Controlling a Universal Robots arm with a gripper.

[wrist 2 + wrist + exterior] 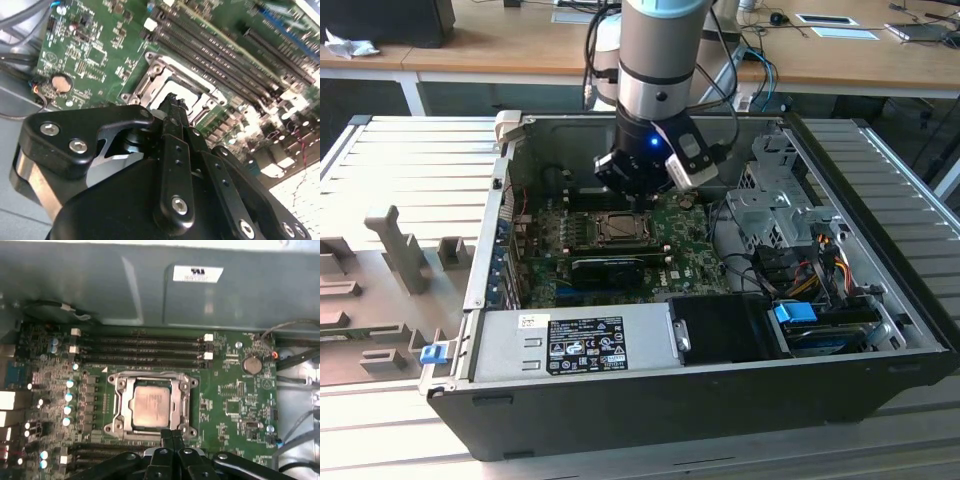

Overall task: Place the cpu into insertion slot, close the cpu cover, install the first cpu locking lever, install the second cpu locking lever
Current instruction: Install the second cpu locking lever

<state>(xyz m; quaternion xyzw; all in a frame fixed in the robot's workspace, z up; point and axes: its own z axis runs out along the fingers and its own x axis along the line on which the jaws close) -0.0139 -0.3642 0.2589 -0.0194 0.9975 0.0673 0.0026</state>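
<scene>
In the first wrist view the gripper (172, 436) is hovering nearest, its black fingers (166, 440) pressed together and holding nothing, tips just beside the near edge of the insertion slot (152, 407). The cpu (151, 407) is already lying in that slot, a flat square with a dull silver-grey top. The cpu cover (124, 402) seems to be lying down around it, a thin matte metal frame with a square window. Whether the 2 locking levers are latched cannot be told. Farther off, 4 long black memory slots (142, 351) are lining the green motherboard (235, 400), and the grey case wall (100, 285) is rising behind.
</scene>
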